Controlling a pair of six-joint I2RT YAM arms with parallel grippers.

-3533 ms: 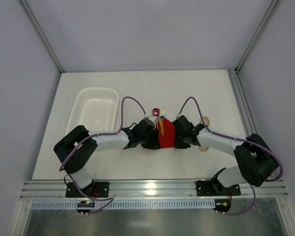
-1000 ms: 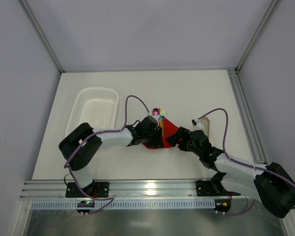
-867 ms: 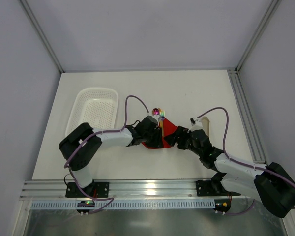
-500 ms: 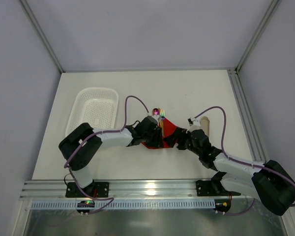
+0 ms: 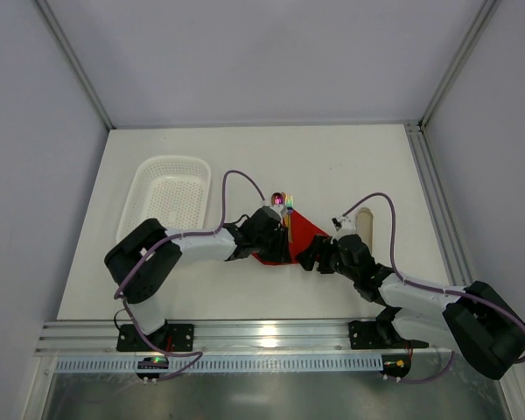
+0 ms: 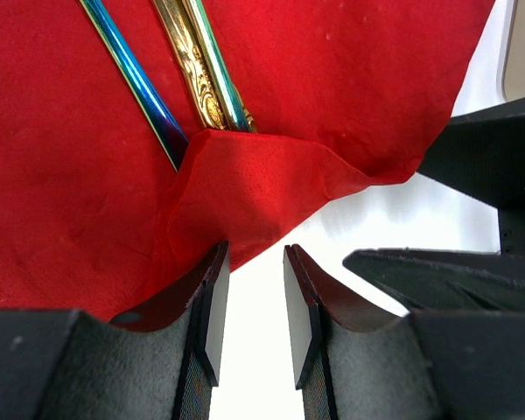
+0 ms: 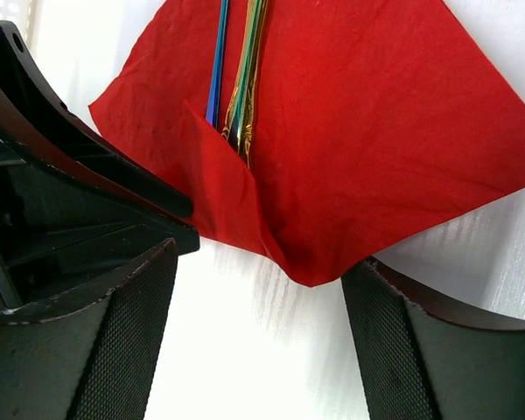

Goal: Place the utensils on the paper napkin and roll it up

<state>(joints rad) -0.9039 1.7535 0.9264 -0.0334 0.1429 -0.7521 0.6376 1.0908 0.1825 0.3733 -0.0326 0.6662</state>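
Note:
The red paper napkin (image 5: 299,234) lies flat like a diamond, its near-left corner folded up over the handle ends of the utensils (image 7: 238,79). The spoon and fork lie side by side on it, their heads (image 5: 283,202) past its far edge. In the left wrist view the blue and gold handles (image 6: 199,74) run under the fold (image 6: 245,179). My left gripper (image 6: 254,255) stands at the napkin's near-left edge, narrowly open, with bare table between its pads. My right gripper (image 7: 262,262) is wide open around the napkin's near corner (image 7: 313,273), not touching it.
A white perforated basket (image 5: 166,194) stands at the left. A beige oblong tray (image 5: 365,225) lies just right of the napkin, behind my right arm. My two grippers (image 5: 278,249) (image 5: 309,255) sit close together, and each shows black in the other's wrist view.
My right gripper has slid left and forward up to the napkin's near corner, and its jaws have opened wide. The left arm, napkin and utensils have not moved.

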